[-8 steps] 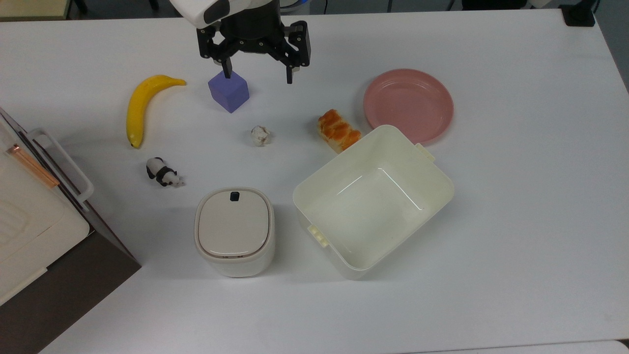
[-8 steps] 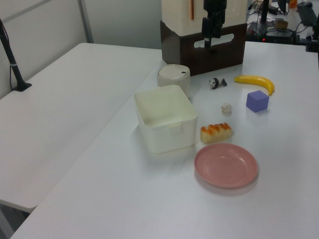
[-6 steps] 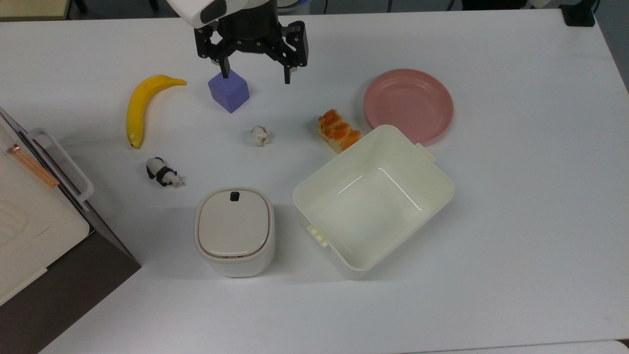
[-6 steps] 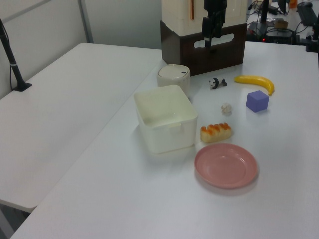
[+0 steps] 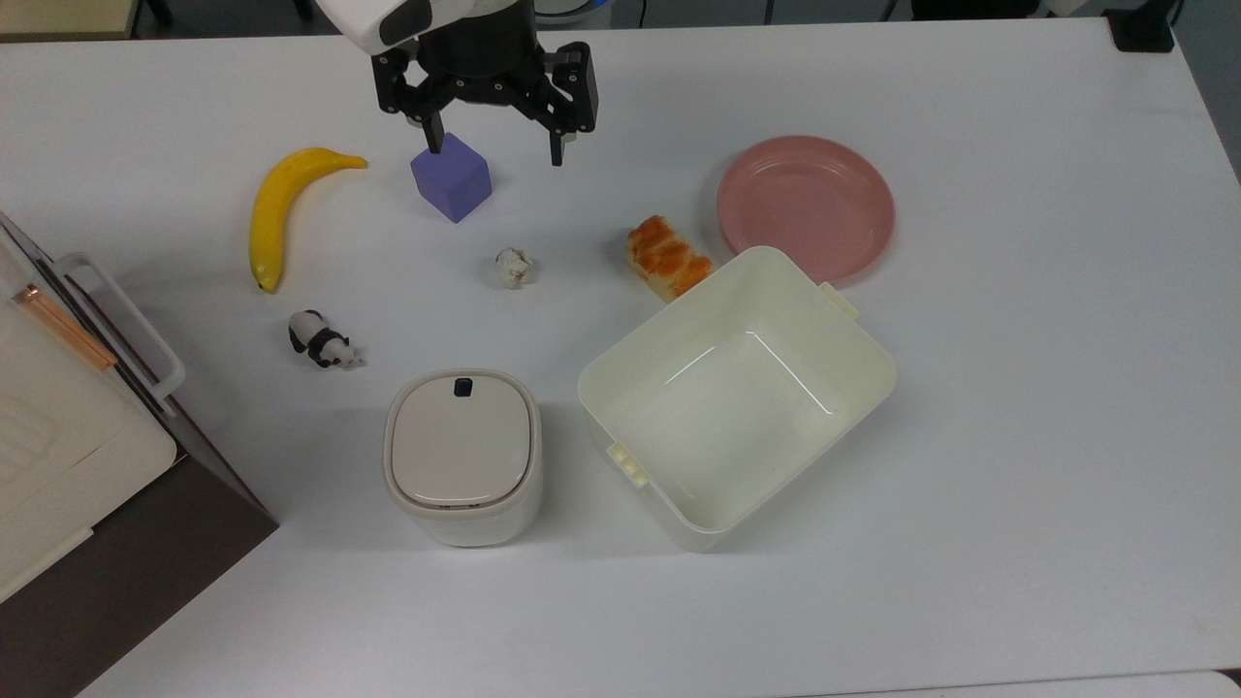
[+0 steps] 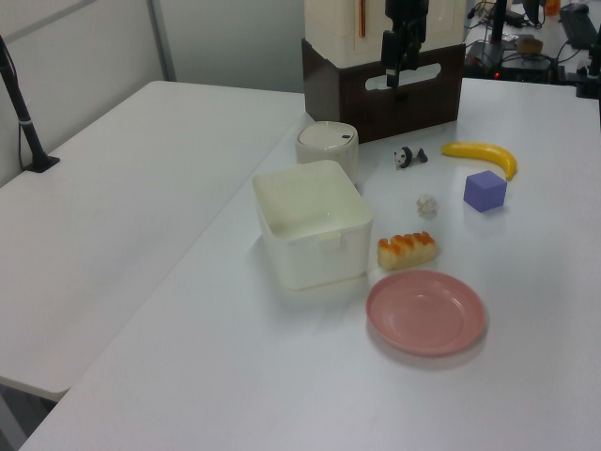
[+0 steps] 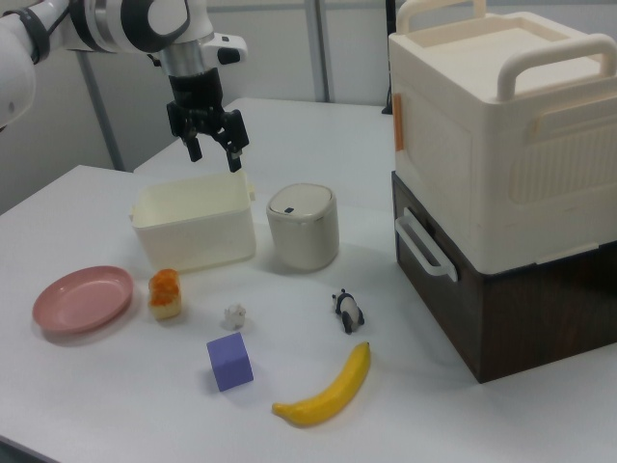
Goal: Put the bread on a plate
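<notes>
Bread (image 5: 667, 257) untouched beside plate (image 5: 805, 206); gripper (image 5: 493, 149), jaws spread and empty, drifting slightly farther off — approach not begun

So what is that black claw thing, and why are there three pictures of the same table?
That claw is a robot arm's hand, hanging open above the table and holding nothing. Three cameras watch at once: one from above, two from the sides. On the table lie a bread bun, a pink plate, a cream tub, a banana, a purple block, a toy panda and a lidded bin. The bun sits beside the plate, not on it.
</notes>
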Action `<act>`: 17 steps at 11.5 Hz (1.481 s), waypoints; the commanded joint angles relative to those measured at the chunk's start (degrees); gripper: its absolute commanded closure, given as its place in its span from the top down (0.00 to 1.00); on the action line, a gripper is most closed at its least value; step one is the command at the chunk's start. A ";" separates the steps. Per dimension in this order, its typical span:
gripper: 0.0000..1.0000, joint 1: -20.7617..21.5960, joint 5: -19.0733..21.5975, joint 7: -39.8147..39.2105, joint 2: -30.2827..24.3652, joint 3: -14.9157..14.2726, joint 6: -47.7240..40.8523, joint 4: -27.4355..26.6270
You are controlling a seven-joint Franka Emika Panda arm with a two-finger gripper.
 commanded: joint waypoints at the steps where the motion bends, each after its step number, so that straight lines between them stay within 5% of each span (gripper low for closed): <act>1: 1.00 0.03 0.75 0.19 -0.56 -0.35 1.50 -0.71; 17: 1.00 -0.93 1.10 -1.92 -0.03 -0.35 3.69 -0.80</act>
